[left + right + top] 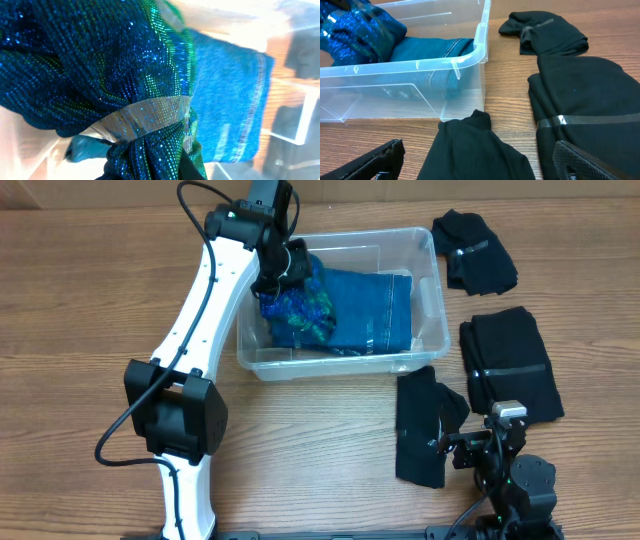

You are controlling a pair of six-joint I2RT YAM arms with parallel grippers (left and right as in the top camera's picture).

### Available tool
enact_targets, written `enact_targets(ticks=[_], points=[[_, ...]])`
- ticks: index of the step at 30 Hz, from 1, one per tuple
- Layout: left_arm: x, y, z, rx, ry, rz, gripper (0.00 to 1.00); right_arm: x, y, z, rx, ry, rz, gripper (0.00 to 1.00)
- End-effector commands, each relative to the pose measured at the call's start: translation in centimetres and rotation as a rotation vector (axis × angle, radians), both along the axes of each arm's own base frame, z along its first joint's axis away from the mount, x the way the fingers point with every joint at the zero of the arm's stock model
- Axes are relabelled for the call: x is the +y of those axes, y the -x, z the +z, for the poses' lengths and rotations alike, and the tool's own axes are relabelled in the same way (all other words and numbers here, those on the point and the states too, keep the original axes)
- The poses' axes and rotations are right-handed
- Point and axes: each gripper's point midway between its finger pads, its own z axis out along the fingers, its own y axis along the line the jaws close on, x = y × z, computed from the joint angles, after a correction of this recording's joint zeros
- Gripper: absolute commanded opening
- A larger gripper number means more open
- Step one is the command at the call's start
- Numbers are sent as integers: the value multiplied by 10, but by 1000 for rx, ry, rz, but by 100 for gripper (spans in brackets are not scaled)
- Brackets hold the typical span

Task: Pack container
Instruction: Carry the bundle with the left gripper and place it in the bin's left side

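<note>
Clear plastic container [432, 285] at table centre, jeans [380, 310] and taped sparkly garment [300, 310] inside, left gripper [289, 270] closed on the garment, right gripper [480, 165] spread wide over a black bundle [470, 150].

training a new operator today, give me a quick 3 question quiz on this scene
1. True or false: the jeans lie inside the bin.
2. How many black garments lie on the table outside the bin? A) one B) three C) five
3. Fill in: the gripper over the bin belongs to the ____ arm.

Key: 1 true. 2 B. 3 left; the left gripper is over the bin's far left corner.
</note>
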Motion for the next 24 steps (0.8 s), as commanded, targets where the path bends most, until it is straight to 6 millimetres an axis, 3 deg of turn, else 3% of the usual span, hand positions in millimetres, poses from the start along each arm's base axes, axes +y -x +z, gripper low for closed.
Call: enact_targets(ticks=[1, 4, 10, 12, 13, 15, 16, 18, 21, 24], points=[[-21, 1, 7, -25, 47, -63, 5, 0, 0, -3, 5, -4, -2, 100], [-36, 2, 13, -51, 74, -115, 4, 0, 0, -3, 5, -4, -2, 100], [-42, 4, 13, -63, 69, -137, 5, 0, 0, -3, 5, -4, -2, 100], [-29, 7, 6, -42, -5, -114, 6, 0, 0, -3, 5, -4, -2, 100], [-12, 12, 0, -8, -68, -63, 12, 0, 0, -3, 5, -4, -2, 100], [9, 26, -7, 69, -135, -38, 43, 0, 0, -3, 5, -4, -2, 100], [21, 33, -10, 103, -175, -23, 49, 0, 0, -3, 5, -4, -2, 100], [42, 40, -9, 133, -234, -1, 51, 0, 0, -3, 5, -4, -2, 100], [77, 34, 23, 46, -285, 78, 55, 0, 0, -3, 5, -4, -2, 100], [69, 15, 45, -88, -263, 65, 55, 0, 0, -3, 5, -4, -2, 100]])
